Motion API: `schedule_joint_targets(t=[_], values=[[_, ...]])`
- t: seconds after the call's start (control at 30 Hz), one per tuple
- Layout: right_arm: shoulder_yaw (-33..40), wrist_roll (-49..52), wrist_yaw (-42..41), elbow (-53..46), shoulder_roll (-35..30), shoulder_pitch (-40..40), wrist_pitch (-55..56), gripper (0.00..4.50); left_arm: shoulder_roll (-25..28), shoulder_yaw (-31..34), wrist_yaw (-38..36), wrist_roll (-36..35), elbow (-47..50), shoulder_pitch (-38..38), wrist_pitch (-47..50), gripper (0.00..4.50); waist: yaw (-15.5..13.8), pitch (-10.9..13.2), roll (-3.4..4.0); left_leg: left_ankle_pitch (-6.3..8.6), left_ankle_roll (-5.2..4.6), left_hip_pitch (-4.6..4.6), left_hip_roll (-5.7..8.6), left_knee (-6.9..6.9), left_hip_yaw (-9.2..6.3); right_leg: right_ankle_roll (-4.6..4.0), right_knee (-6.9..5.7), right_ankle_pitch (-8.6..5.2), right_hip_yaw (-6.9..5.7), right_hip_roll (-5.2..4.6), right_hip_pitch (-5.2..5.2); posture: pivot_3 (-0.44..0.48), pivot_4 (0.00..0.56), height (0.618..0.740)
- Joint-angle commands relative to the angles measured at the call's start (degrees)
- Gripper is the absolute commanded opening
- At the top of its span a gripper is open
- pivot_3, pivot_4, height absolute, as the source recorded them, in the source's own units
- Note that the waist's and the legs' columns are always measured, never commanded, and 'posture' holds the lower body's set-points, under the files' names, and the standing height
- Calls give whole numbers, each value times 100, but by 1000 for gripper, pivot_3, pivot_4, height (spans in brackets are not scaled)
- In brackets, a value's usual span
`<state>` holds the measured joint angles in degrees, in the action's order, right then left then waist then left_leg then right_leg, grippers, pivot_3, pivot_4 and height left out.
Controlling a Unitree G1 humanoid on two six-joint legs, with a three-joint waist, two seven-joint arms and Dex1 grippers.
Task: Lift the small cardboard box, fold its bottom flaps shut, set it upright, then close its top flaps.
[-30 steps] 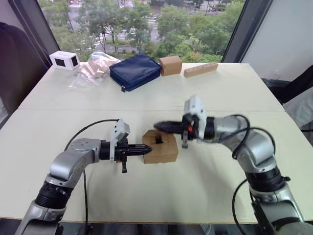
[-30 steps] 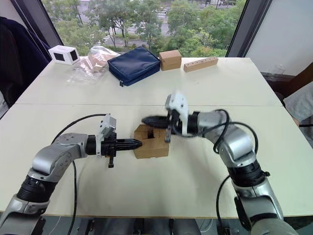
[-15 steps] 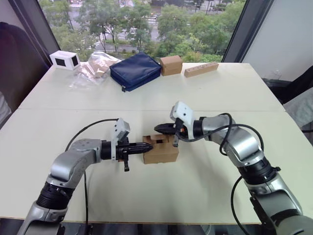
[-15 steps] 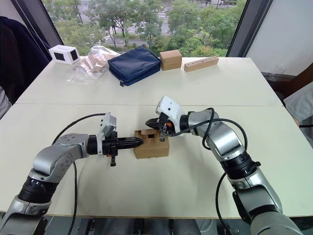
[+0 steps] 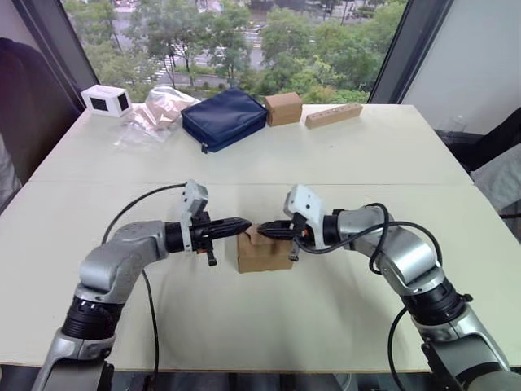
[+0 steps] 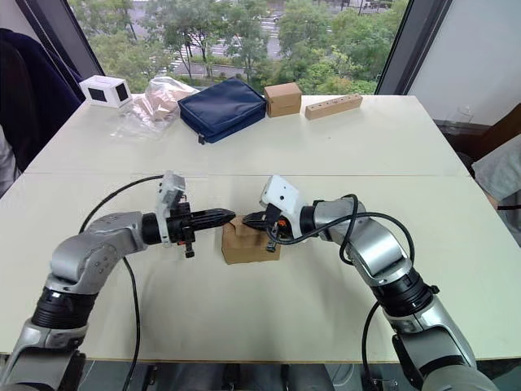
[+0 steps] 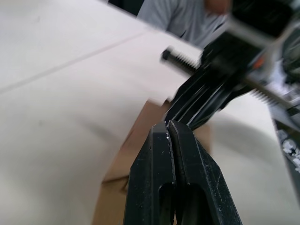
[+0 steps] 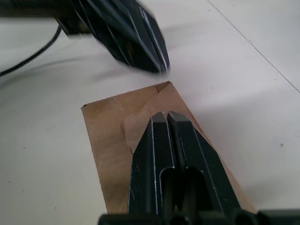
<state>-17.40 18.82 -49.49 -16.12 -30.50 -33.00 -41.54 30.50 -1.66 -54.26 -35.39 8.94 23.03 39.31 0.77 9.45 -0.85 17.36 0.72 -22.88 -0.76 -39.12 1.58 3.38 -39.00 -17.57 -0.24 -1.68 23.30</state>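
Observation:
The small cardboard box [image 5: 264, 254] stands on the white table near the front middle. Its top flaps [image 8: 140, 123] lie folded down over the opening, with one corner slightly raised. The bottom flaps are hidden under the box. My right gripper [image 5: 265, 232] is shut, and its tip rests on the folded top from the right. My left gripper [image 5: 247, 222] is also shut and empty, and hovers just above the box's upper left edge. The two tips nearly meet, as the left wrist view shows: left gripper [image 7: 168, 124], right gripper [image 7: 206, 93].
At the table's far side lie a navy pouch [image 5: 225, 118], another small brown box [image 5: 284, 107], a long tan bar [image 5: 334, 115], a white box [image 5: 107, 99] and a crumpled plastic bag [image 5: 155, 114]. A person in a grey shirt [image 7: 187, 18] sits beyond the table.
The box's open top has been folded down. My right gripper came down onto it. My left gripper rose from the box's left side to above its top edge.

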Motion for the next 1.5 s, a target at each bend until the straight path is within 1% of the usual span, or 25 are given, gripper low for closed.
schedule_joint_targets(t=[0.03,0.1,0.17,0.33,0.47,0.73,0.97,1.37,1.5], values=[[108,17,30,-437,-88,38,-1,0,-317,-221,100,502,-672,262,-660,53,-6,0,0,0,0,0,0,0,0,0,0,0,0,0,1,0,150,740],[190,83,-17,-683,-227,110,-64,0,-489,-247,90,591,-965,362,-831,53,-19,0,0,0,0,-2,1,-1,0,0,0,0,0,0,1,0,150,740],[201,111,-100,-898,-376,185,-77,0,-563,-276,32,644,-1037,397,-907,53,-18,0,0,0,-1,-4,2,-2,0,0,1,0,0,-1,1,0,150,740],[63,3,-97,-1262,-607,342,-39,0,-615,-322,-67,681,-954,329,-909,53,4,0,0,1,-1,-2,0,-1,0,0,2,0,0,1,1,0,150,740],[-36,-89,-77,-1337,-654,368,13,0,-627,-304,-75,674,-923,318,-872,53,-1,0,0,1,-1,-2,0,-1,0,0,2,0,0,0,1,0,150,740],[-297,-280,-233,-1264,-758,417,222,0,-658,-269,3,617,-833,292,-784,53,-5,0,0,1,-1,-2,0,-1,0,0,2,0,0,0,0,0,150,740],[-506,-707,-130,-890,-692,389,520,0,-663,-250,53,568,-760,265,-707,53,-5,0,0,0,-1,-2,0,-1,0,0,2,0,0,-1,0,0,150,740],[-531,-1043,1,-587,-545,337,665,0,-627,-171,70,479,-576,188,-560,53,-4,0,0,0,0,1,0,-2,0,0,2,0,0,0,-3,0,150,740],[-467,-1009,-25,-599,-492,305,659,0,-627,-193,74,471,-505,184,-560,53,-5,0,0,0,0,1,0,-1,-1,0,2,0,0,0,-3,0,150,740]])
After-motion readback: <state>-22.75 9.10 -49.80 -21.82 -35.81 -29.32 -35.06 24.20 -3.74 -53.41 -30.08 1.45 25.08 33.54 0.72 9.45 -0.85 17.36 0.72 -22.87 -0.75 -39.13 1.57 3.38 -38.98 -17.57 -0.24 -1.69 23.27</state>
